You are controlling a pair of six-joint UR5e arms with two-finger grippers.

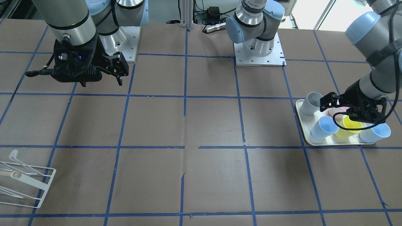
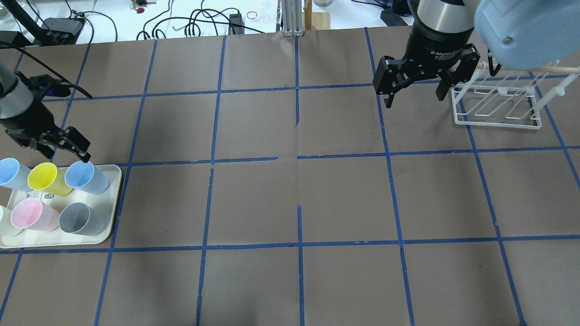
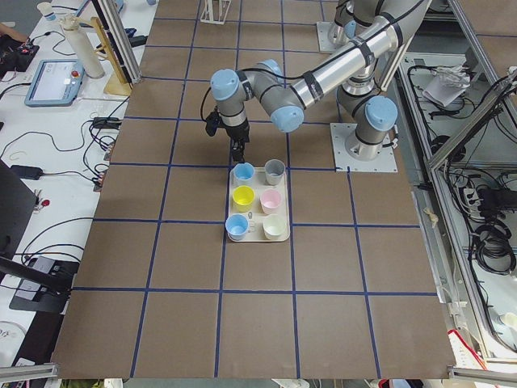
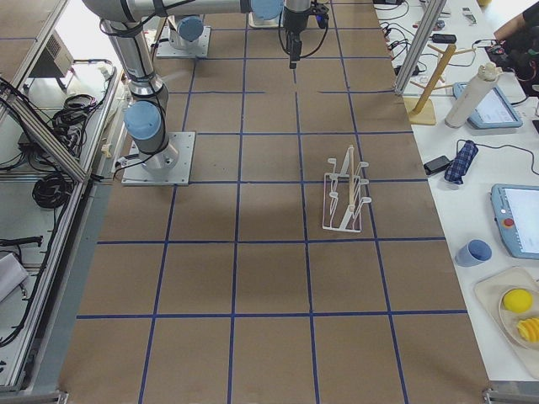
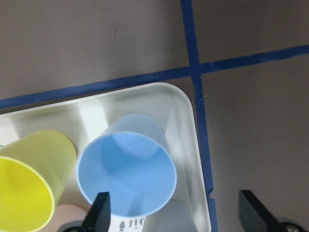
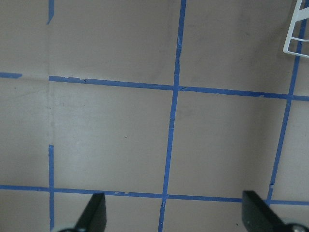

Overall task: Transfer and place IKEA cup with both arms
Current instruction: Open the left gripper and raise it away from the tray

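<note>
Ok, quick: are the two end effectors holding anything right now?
Left end effector: open, empty, above the pale-blue tapered plastic cup.
Right end effector: open, holding nothing.

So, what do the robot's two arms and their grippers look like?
Both arms, left arm and right arm, are silver-grey tubes with pale blue joint caps. The left gripper and right gripper are black, two-fingered. A black cable runs along the left arm; white lettering marks the right wrist.
</note>
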